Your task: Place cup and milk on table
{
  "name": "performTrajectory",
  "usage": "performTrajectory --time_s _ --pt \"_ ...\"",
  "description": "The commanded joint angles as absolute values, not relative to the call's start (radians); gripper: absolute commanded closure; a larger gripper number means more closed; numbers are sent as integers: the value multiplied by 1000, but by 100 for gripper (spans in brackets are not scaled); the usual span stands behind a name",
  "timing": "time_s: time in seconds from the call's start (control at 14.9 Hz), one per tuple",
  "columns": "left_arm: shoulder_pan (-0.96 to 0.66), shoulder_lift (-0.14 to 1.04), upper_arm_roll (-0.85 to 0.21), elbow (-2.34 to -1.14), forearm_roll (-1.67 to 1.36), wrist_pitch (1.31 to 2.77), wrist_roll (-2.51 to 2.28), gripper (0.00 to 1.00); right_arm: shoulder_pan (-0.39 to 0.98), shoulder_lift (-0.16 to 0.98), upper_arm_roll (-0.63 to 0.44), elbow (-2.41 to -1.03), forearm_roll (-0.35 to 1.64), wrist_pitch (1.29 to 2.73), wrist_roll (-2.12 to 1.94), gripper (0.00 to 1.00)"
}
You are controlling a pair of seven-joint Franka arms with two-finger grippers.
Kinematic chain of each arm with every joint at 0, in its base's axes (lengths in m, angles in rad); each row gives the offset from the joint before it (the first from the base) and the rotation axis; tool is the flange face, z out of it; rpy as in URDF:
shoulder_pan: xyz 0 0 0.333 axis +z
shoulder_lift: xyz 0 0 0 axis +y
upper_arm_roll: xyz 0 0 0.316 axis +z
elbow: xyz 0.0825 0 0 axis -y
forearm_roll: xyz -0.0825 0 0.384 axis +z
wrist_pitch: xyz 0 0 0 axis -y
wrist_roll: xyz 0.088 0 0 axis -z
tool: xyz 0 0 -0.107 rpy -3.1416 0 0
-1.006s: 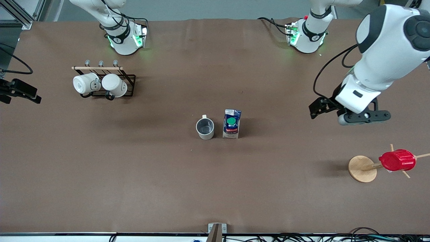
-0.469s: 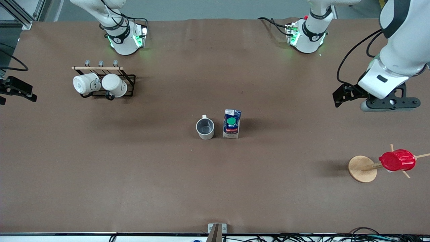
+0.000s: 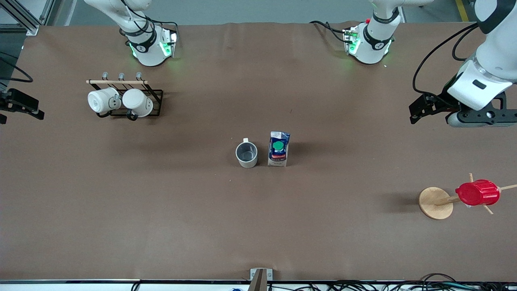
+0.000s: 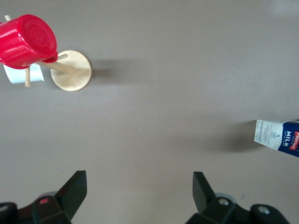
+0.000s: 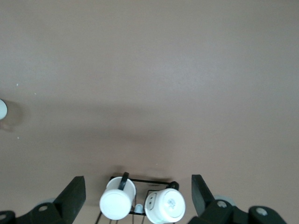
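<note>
The cream-beige cup [image 3: 246, 154] stands upright on the brown table [image 3: 258, 226] near its middle. The blue and white milk [image 3: 278, 148] with a green cap stands right beside it, toward the left arm's end; its edge also shows in the left wrist view [image 4: 280, 137]. My left gripper [image 3: 476, 117] hangs high over bare table at the left arm's end, well away from the milk; it is open and empty [image 4: 138, 182]. My right gripper [image 3: 18, 106] is at the right arm's end, open and empty [image 5: 138, 186], with the mug rack showing between its fingers.
A black wire rack [image 3: 155, 99] with two white mugs [image 3: 101, 100] [image 3: 138, 102] stands near the right arm's base. A red ribbed cup [image 3: 477, 192] hangs on a wooden stand [image 3: 435, 203] at the left arm's end, nearer the front camera.
My left gripper has drawn away from the milk toward the left arm's end of the table and risen. My right gripper has shifted slightly. The cup and milk have not moved.
</note>
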State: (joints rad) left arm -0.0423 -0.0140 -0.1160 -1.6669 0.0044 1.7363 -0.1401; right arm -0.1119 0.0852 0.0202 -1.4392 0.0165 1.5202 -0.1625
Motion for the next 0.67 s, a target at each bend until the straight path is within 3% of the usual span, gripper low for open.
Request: performTrajectory --time_s 0.0,0.6 --pt "-46 -6 -92 -1629 -14 1707 -94 0 -106 81 21 -1436 17 1514 -118 0" --pt "-54 -12 -58 -1644 -14 1669 -98 0 -110 100 21 -1397 26 1523 -104 0"
